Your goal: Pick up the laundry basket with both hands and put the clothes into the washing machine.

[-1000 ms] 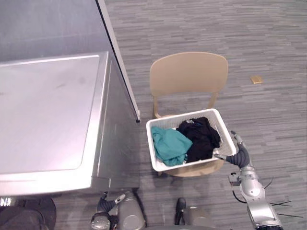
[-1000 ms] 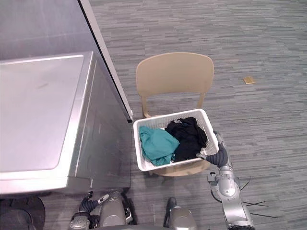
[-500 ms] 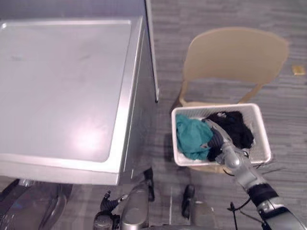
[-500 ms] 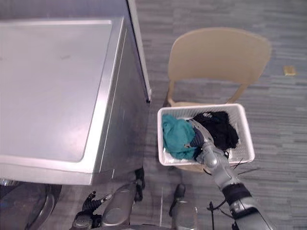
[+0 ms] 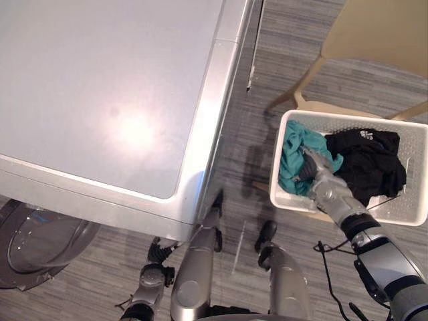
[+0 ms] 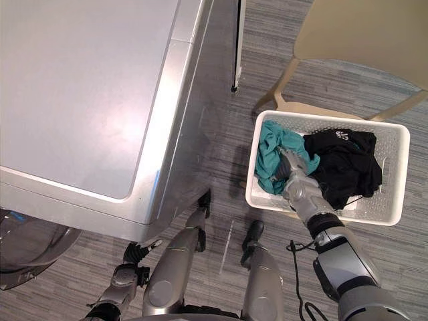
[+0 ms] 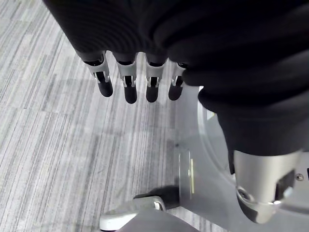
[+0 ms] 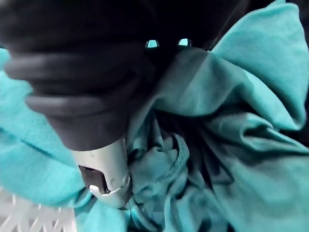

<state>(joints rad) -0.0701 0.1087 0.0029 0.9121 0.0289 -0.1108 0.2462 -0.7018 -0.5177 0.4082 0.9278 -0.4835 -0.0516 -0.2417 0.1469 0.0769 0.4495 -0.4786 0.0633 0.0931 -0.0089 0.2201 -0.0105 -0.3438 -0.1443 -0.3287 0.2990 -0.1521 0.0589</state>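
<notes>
The washing machine top is looking like smooth satin metal, throwing back a soft glare, and its round door is looking clear and glossy, glass or plastic, can't tell which. The laundry basket is showing white plastic with lattice walls, holding a soft crumpled teal cloth and a matt black cloth. The chair is looking smooth matt tan, and the floor is showing a dull, streaky grey weave.

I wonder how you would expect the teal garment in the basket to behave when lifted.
The teal garment lies in deep, soft folds, so it will probably hang limp and trail. It looks thin, so it is likely light. It touches the black garment in the basket, so it may drag that along.
</notes>
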